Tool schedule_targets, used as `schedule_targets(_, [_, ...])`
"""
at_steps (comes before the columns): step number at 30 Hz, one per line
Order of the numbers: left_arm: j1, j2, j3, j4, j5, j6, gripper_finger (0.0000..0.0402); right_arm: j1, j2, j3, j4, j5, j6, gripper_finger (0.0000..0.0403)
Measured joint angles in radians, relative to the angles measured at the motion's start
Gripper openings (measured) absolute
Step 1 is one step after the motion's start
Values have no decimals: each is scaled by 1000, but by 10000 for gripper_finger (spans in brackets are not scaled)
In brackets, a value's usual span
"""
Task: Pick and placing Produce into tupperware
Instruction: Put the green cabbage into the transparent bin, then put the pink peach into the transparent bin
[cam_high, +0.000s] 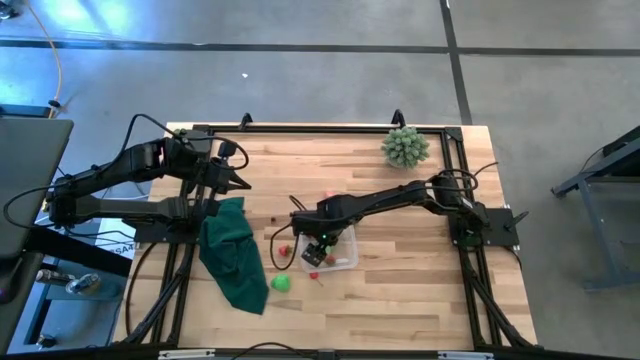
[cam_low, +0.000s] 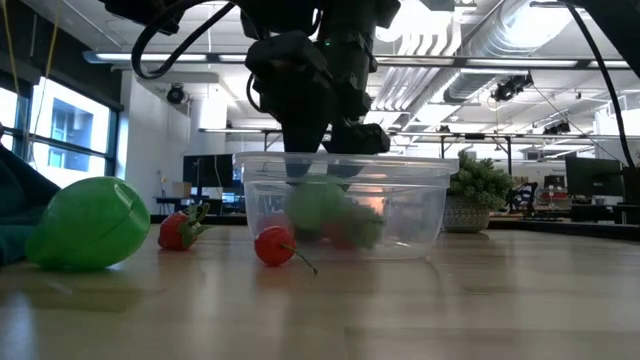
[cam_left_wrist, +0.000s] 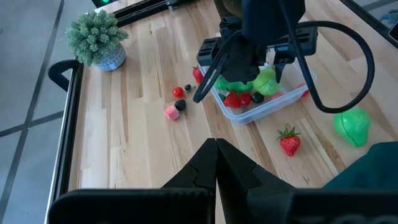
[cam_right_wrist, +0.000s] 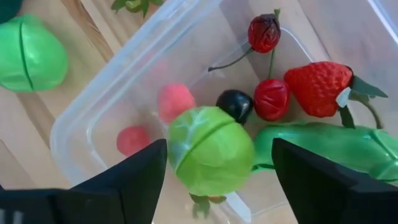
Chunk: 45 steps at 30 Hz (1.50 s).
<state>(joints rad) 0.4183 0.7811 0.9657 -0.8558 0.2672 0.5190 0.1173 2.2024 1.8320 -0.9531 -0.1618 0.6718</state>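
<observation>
The tupperware (cam_right_wrist: 93, 118) stands on the wooden table. It holds a strawberry (cam_right_wrist: 317, 87), cherries (cam_right_wrist: 270, 99), a dark berry (cam_right_wrist: 236, 102), a long green pod (cam_right_wrist: 329, 146), pink pieces (cam_right_wrist: 174, 99) and a round green piece (cam_right_wrist: 211, 149). My right gripper (cam_right_wrist: 219, 144) hangs open over it, pointing down. Its fingers stand on either side of the round green piece, which lies low in the tupperware (cam_low: 345, 205). My left gripper (cam_left_wrist: 216, 162) waits shut at the far left, above the table.
Outside the tupperware lie a big green piece (cam_high: 282, 283), a strawberry (cam_left_wrist: 290, 142), a cherry (cam_low: 275, 245) and small red and pink pieces (cam_left_wrist: 171, 112). A dark green cloth (cam_high: 232, 255) lies to the left. A spiky potted plant (cam_high: 405, 148) stands at the far right.
</observation>
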Motion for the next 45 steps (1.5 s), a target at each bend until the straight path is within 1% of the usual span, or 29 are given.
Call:
schedule_targets(4, [0, 0, 0, 0, 0, 0, 1, 0, -5, 0, -8, -8, -1, 287])
schedule_targets(7, [0, 0, 0, 0, 0, 0, 1, 0, -39, 0, -13, -3, -3, 289])
schedule_targets(13, [0, 0, 0, 0, 0, 0, 1, -17, -144, 0, -38, 62, 25, 289])
schedule_targets(17, [0, 0, 0, 0, 0, 0, 1, -67, -225, 1, -57, 113, 71, 289])
schedule_targets(21, [0, 0, 0, 0, 0, 0, 1, -142, -273, 1, -113, 190, 133, 289])
schedule_targets(23, [0, 0, 0, 0, 0, 0, 1, -189, -280, 1, -124, 187, 156, 289])
schedule_targets(26, [0, 0, 0, 0, 0, 0, 1, -261, -278, 1, -121, 143, 139, 289])
schedule_targets(30, [0, 0, 0, 0, 0, 0, 1, -342, -243, 1, -62, 96, 135, 289])
schedule_targets(32, [0, 0, 0, 0, 0, 0, 1, -372, -212, 1, -33, 70, 134, 289])
schedule_targets(34, [0, 0, 0, 0, 0, 0, 1, -396, -178, 1, -16, 21, 140, 289])
schedule_targets(38, [0, 0, 0, 0, 0, 0, 1, -422, -102, 1, 0, -47, 163, 289])
schedule_targets(40, [0, 0, 0, 0, 0, 0, 1, -425, -83, 0, 3, -55, 168, 289])
schedule_targets(45, [0, 0, 0, 0, 0, 0, 1, -425, -44, 1, -39, -17, 185, 289])
